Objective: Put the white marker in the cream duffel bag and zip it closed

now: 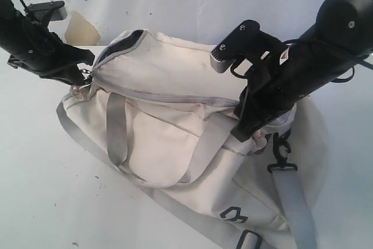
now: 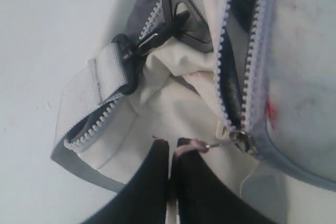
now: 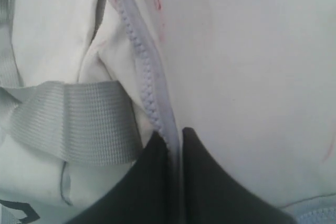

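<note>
Cream duffel bag [image 1: 175,68] lies between the two grippers, its top zipper [image 1: 169,96] closed along the stretch that runs from one set of fingers to the other. The left gripper [image 2: 170,148] has its fingers [image 2: 152,182] pressed narrow on the pinkish pull tab [image 2: 190,146]. The slider [image 2: 242,141] sits just past their tips, and beyond it the teeth stand apart over a dark mouth [image 2: 236,66]. The right gripper [image 3: 176,135] is pinched tight on the top zipper at the opposite end, anchoring the fabric. The white marker shows in no view; I judge it is inside, though that cannot be confirmed. To finish well, the left fingers should draw the pull tab along the line of the open teeth, following their curve round the bag's end. The right fingers should hold firm so the tape is taut. A sideways tug could slip the thin tab out of the pinch.
</note>
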